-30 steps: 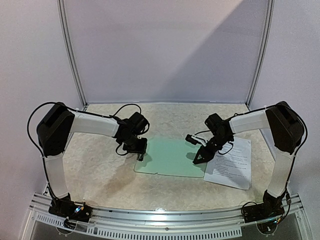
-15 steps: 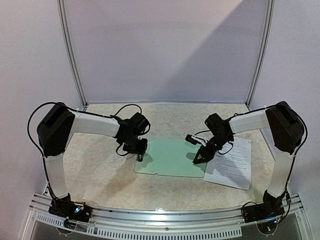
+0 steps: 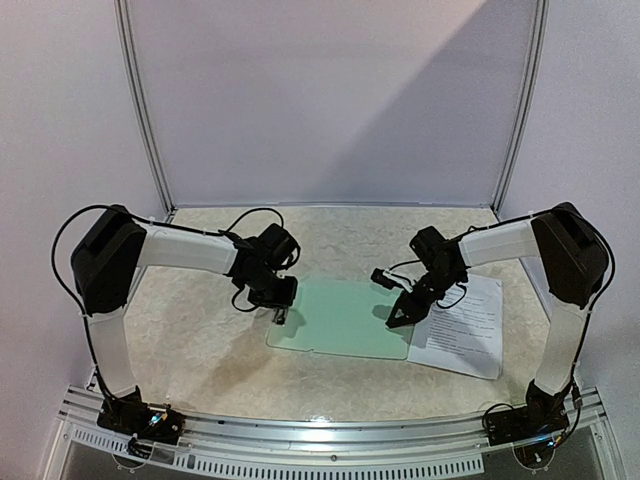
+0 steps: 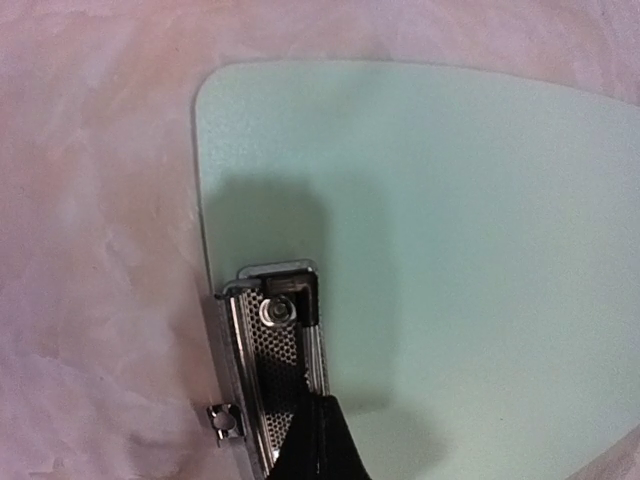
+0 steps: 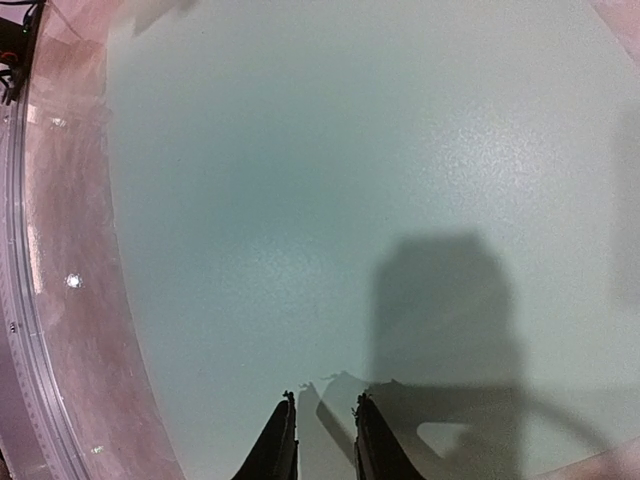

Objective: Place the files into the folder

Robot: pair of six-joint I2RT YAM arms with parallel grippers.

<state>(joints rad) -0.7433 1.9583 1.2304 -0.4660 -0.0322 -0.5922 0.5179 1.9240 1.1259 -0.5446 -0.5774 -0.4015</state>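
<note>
The left gripper [image 3: 282, 314], jaws closed, was at the flat mint-green folder [image 3: 345, 320]'s metal clip [image 4: 270, 360]; the right gripper [image 5: 320, 440], jaws barely parted, had yet to fetch the white printed files [image 3: 465, 335].

the overhead view is soft and evenly lit, with a broad diagonal shadow across the back wall [image 3: 400, 120]. in the left wrist view the folder [image 4: 450, 200] looks washed-out. a soft dark shadow lies just beyond the clip [image 4: 270, 350], whose metal glints, and the left gripper [image 4: 318, 445] finger is blurred. ahead of the right gripper [image 5: 325, 440] a boxy shadow falls on dimmer, grainy green, and straight edges to its left bow.
</note>
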